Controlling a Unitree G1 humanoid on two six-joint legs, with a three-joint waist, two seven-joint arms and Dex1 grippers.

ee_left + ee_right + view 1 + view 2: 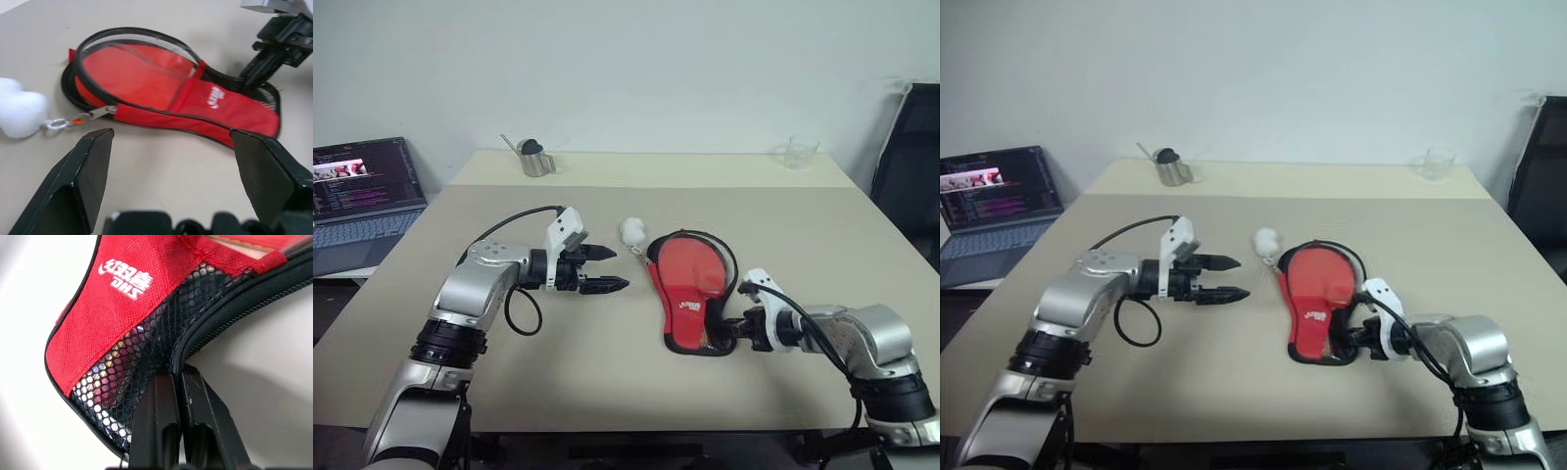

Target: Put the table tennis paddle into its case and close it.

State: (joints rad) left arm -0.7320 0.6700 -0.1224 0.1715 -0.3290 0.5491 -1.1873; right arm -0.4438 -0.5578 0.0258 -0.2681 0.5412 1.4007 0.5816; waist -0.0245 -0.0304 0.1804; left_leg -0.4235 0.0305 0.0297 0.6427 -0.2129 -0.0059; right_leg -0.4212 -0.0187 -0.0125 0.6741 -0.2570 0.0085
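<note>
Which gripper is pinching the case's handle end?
The right gripper, shut on the case at its mesh end; the left gripper stands open, apart.

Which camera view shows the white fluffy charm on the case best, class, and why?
The left wrist view: the white fluffy charm looks largest there, with its metal clip joining the zip pull of the case, though the picture's edge cuts it off. The two head views show the whole charm, small, on the table beside the case's round end.
</note>
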